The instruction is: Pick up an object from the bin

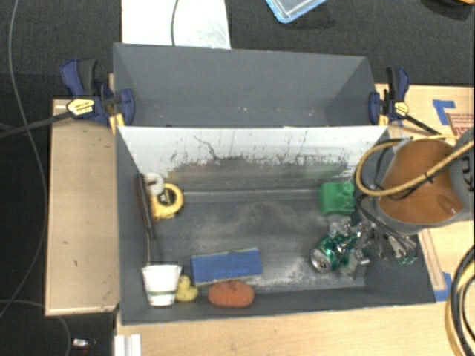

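Hanging low over the front right part of the bin (245, 87), the gripper (356, 251) sits right against a crushed green drinks can (326, 254). The can lies on its side on the bin floor near the front right corner, with its silvery end turned toward the front left. The gripper's metal parts overlap the can's right end. Whether the gripper is parted or closed cannot be told from this view, nor whether the can is actually caught in it. Above the gripper, the arm's orange-brown wrist cover (419, 184) spreads across the bin's right edge.

Just behind the can, close to the right edge, lies a bright green lump (338, 197), apart from the can.

The other things are well apart from the gripper. A blue rectangular block (226, 265) lies flat near the middle of the front edge. A rust-orange rounded lump (231, 294) sits just in front of it, against the front wall. In the front left corner a small white cup (161, 282) stands upright, with a small yellow thing (185, 293) touching its right side. A yellow tape measure (165, 201) rests near the back left corner, beside a thin dark rod (145, 221) that runs along the left wall.
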{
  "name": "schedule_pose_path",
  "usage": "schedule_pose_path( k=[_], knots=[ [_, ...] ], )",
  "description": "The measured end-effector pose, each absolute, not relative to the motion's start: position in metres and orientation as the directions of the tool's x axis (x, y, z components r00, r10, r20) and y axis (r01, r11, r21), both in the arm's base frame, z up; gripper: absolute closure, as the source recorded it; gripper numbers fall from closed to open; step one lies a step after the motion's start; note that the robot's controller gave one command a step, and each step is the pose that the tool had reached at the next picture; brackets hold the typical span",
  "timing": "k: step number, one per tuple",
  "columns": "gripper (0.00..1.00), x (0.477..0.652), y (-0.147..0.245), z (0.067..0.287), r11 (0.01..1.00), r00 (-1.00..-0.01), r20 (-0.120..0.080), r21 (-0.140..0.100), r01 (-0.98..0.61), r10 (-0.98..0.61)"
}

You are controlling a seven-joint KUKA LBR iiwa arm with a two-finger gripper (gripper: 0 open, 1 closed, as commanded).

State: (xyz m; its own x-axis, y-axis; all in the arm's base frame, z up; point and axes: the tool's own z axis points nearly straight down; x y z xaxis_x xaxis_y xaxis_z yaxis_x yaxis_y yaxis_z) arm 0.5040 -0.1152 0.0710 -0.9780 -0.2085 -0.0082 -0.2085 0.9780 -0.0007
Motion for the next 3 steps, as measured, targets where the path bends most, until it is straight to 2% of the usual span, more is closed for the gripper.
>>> schedule_pose_path(
  k=[1, 2, 3],
  knots=[
    [1.0, 0.504, -0.115, 0.071, 0.978, -0.978, -0.008, 0.0, -0.209, -0.209],
    [1.0, 0.497, -0.11, 0.134, 0.979, -0.979, -0.005, 0.001, -0.204, -0.204],
    [1.0, 0.497, -0.105, 0.21, 0.982, -0.982, -0.004, 0.002, -0.191, -0.191]
  ],
)
